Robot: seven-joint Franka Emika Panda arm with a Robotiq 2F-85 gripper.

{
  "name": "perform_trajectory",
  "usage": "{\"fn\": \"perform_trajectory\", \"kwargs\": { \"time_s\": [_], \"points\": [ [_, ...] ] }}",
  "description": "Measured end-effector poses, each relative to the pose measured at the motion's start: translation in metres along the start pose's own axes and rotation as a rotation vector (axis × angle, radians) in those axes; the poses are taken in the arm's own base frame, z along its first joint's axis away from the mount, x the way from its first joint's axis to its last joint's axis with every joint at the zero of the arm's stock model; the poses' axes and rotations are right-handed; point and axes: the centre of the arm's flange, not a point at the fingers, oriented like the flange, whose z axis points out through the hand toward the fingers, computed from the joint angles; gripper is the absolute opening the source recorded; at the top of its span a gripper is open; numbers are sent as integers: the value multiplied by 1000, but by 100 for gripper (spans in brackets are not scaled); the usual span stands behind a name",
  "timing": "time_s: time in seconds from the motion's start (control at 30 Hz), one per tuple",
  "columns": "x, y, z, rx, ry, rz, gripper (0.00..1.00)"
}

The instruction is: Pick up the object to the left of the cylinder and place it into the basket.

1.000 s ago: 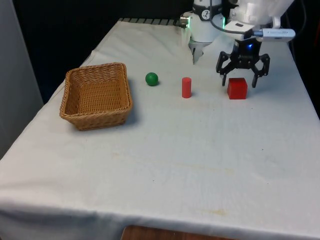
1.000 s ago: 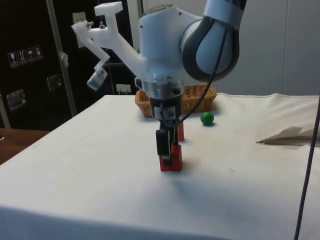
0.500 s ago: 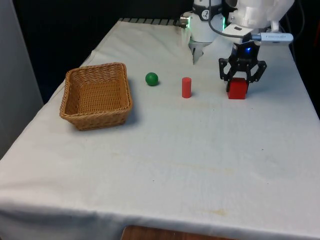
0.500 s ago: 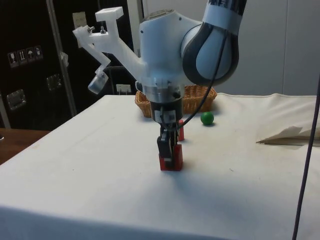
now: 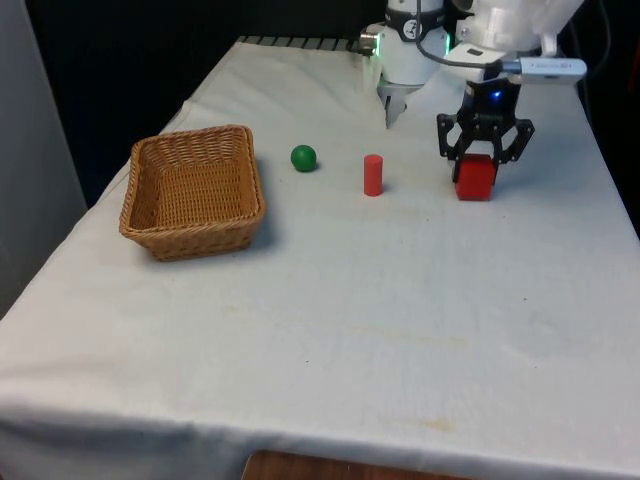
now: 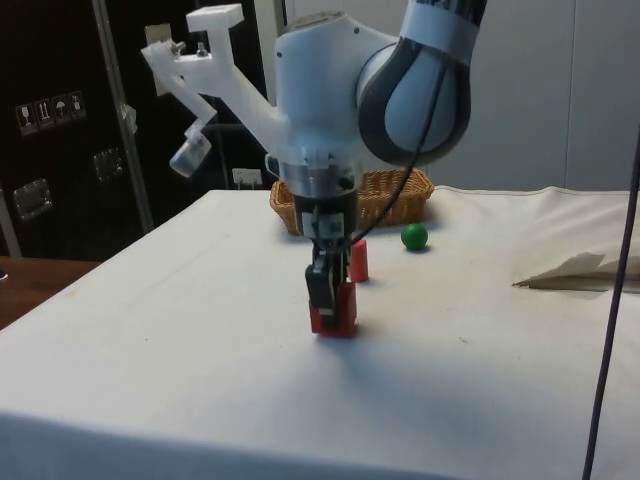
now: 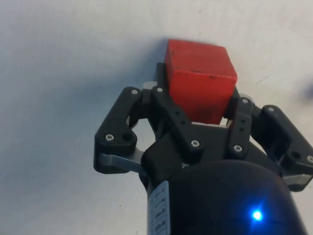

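Gripping the red cube between closed fingers, my gripper has it at the cloth, on the far side of the red cylinder from the basket and green ball.

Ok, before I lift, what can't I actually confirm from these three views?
- The cube's near face in the side view, covered by the gripper.
- The basket floor in the side view, blocked by the arm.
- The basket's near inner wall in the front view, hidden by its rim.
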Motion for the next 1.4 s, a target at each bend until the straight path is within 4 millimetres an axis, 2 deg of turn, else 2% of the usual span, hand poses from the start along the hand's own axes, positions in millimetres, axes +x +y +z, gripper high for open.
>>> {"fn": "perform_trajectory", "kwargs": {
  "time_s": [0.17,0.73,1.0,1.27,1.4],
  "points": [
    [3,4,-6,2,10,5,0],
    [10,40,-26,6,47,14,0],
    [11,67,-36,4,61,22,0],
    [13,82,-45,5,66,26,0],
    [16,93,-58,13,79,32,0]
  ]
}}
